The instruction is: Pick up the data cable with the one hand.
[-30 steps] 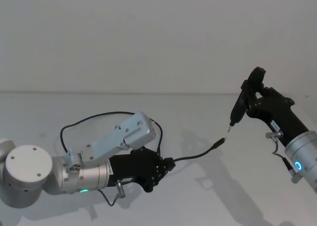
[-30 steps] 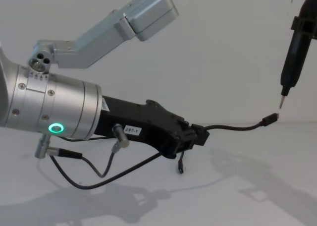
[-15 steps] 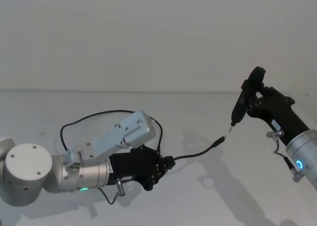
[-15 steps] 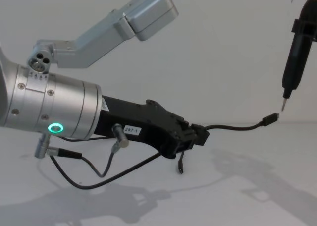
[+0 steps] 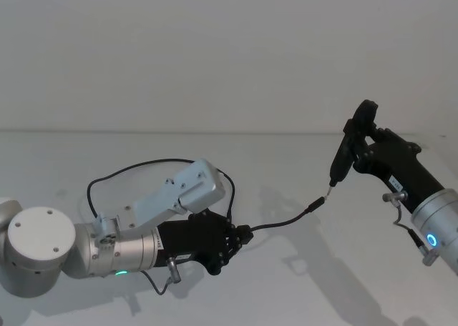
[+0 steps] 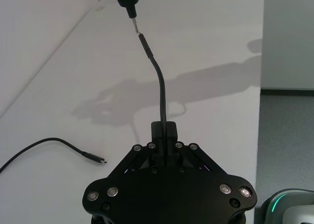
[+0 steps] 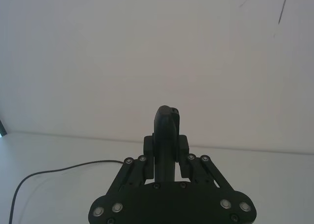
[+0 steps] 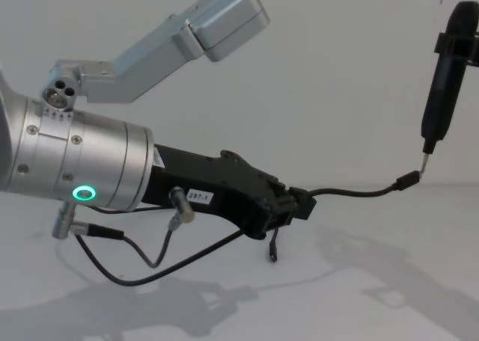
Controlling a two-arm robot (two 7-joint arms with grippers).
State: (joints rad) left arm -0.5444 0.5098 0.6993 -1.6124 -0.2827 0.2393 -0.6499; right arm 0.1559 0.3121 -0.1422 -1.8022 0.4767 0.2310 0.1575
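The data cable [image 5: 283, 222] is a thin black cord. My left gripper [image 5: 240, 234], the one hand, is shut on it just above the white table. From the gripper [image 8: 299, 206] the cable [image 8: 352, 193] arches rightward to its small plug [image 8: 408, 180]. The rest loops back behind the arm [image 5: 143, 167], and the other plug [image 6: 95, 158] lies on the table. My right gripper [image 5: 361, 146] is raised at the right, shut on a slim black tool [image 5: 342, 158]. The tool's pale tip [image 8: 421, 161] sits right at the cable's plug. In the left wrist view the cable [image 6: 161, 86] rises from between the fingers toward that tip [image 6: 133, 21].
The white table [image 5: 300, 283] meets a plain white wall behind. Its edge [image 6: 260, 101] drops to a grey floor in the left wrist view. A short black lead [image 8: 150, 260] hangs under my left wrist.
My right gripper has shifted the tool slightly left, bringing its tip against the cable's plug. The left gripper and cable have stayed put.
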